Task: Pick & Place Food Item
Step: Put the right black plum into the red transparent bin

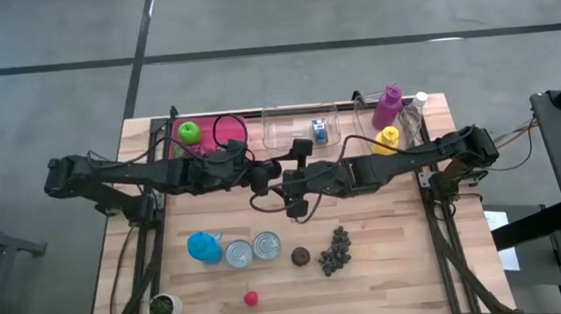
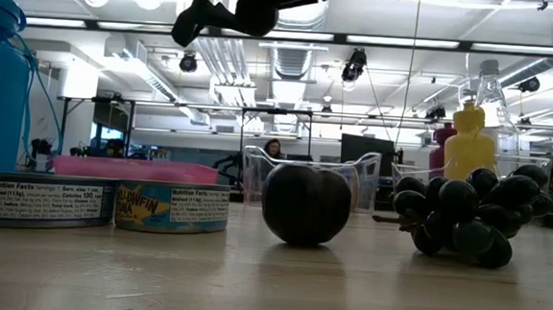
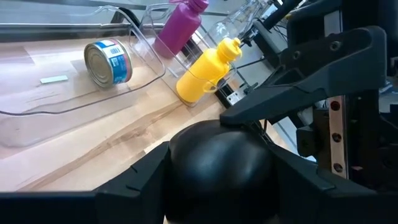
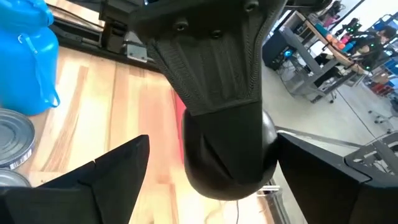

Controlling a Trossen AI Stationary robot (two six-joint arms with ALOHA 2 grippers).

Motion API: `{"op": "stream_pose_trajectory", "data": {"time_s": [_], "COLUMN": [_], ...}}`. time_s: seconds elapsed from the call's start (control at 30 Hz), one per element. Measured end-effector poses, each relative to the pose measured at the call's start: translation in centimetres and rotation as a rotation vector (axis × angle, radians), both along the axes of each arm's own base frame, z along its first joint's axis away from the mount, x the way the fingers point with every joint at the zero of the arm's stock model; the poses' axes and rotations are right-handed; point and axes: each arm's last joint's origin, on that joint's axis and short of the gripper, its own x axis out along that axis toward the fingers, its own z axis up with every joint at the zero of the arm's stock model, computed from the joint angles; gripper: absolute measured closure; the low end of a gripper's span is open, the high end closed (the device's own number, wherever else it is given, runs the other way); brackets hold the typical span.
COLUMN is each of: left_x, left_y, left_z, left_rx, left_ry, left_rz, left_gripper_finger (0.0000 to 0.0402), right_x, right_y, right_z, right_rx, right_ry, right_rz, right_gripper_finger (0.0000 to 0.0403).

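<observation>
Tuna cans – wood table | room – ceiling lights, desks

1. Grey concrete floor surrounds the wooden table, crossed by dark seam lines.
2. Long fluorescent ceiling lights run overhead, with exposed ducts beneath them.
3. Desks with dark monitors fill the far room.
4. A person sits at a distant desk.
</observation>
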Motion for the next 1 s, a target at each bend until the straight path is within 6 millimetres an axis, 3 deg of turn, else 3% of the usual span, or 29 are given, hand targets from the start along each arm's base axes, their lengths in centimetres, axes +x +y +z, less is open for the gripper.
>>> {"op": "stream_pose_trajectory", "data": {"time_s": [0.27, 0.5, 0.67, 1.0], "left_x": [-0.7, -2.8, -4.7, -8.4], "left_y": [0.1, 1.0, 3.7, 11.2], "left_z": [-0.2, 0.0, -0.9, -2.6], "left_rx": [-0.003, -0.019, -0.060, -0.138], "left_ry": [0.057, 0.150, 0.306, 0.500], "left_rz": [0.007, 0.066, 0.215, 0.504], "left_gripper_finger": [0.0185, 0.0186, 0.0187, 0.0187], "right_x": [-1.1, -3.3, -4.3, -4.4], "right_y": [-0.3, -0.1, 0.2, 0.3], "right_z": [0.9, 3.1, 4.1, 4.2], "right_rx": [-0.047, 0.059, 0.093, 0.097], "right_ry": [0.021, -0.042, -0.078, -0.080], "right_rz": [-0.064, -0.092, -0.091, -0.086], "right_gripper_finger": [0.0049, 0.0058, 0.0066, 0.0074]}}
